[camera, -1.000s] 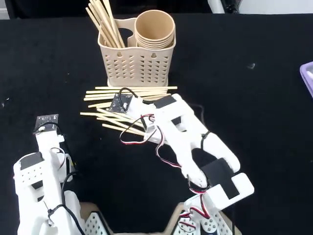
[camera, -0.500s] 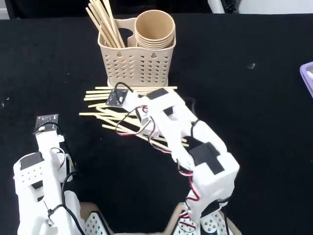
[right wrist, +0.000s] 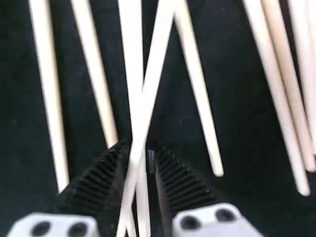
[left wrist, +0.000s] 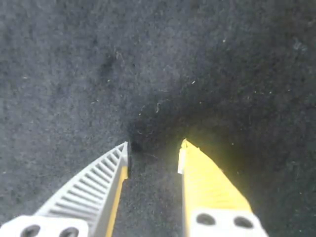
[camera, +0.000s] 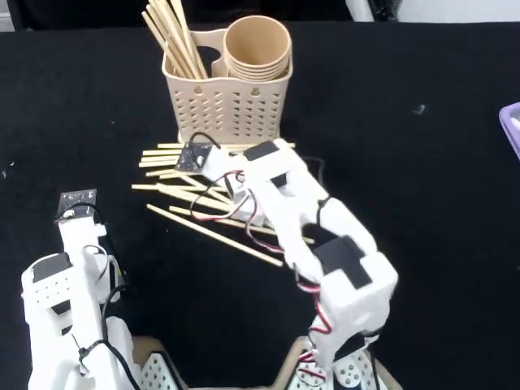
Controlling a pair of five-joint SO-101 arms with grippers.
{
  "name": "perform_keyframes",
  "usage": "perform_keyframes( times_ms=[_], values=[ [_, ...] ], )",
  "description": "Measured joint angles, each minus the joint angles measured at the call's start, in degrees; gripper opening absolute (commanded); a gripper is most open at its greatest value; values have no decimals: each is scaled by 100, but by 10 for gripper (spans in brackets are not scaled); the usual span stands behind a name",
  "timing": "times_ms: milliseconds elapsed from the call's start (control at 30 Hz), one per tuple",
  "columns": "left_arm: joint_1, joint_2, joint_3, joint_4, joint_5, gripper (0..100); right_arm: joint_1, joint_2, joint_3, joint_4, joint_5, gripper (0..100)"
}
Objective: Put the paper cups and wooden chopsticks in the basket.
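Observation:
A beige basket (camera: 221, 106) stands at the back of the black table, holding stacked paper cups (camera: 257, 49) and several upright wooden chopsticks (camera: 172, 36). More chopsticks (camera: 213, 231) lie scattered in front of it. My right gripper (right wrist: 139, 150) is down in that pile, its serrated fingers (right wrist: 106, 173) shut on two crossed chopsticks (right wrist: 143, 98); the right arm (camera: 284, 203) covers part of the pile. My left gripper (left wrist: 152, 150) hovers open over bare black cloth, and the left arm (camera: 69, 268) sits at the near left.
A purple object (camera: 512, 122) pokes in at the table's right edge. Black cloth stretches open on both sides of the basket and between the two arms.
My right arm stayed over the chopstick pile and closed on chopsticks; one long chopstick has slid out toward the near side. The left arm stayed put.

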Motion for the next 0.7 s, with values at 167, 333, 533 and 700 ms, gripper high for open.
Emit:
perform_keyframes(
  times_ms=[167, 333, 533, 700],
  values=[
    [0, 0, 0, 0, 0, 173, 0, -862, 9, 202, 0, 11],
    [0, 0, 0, 0, 0, 173, 0, -1301, 220, 237, 0, 11],
    [0, 0, 0, 0, 0, 173, 0, -1345, 721, 246, 0, 11],
    [0, 0, 0, 0, 0, 173, 0, -1618, 738, 237, 0, 11]
  ],
)
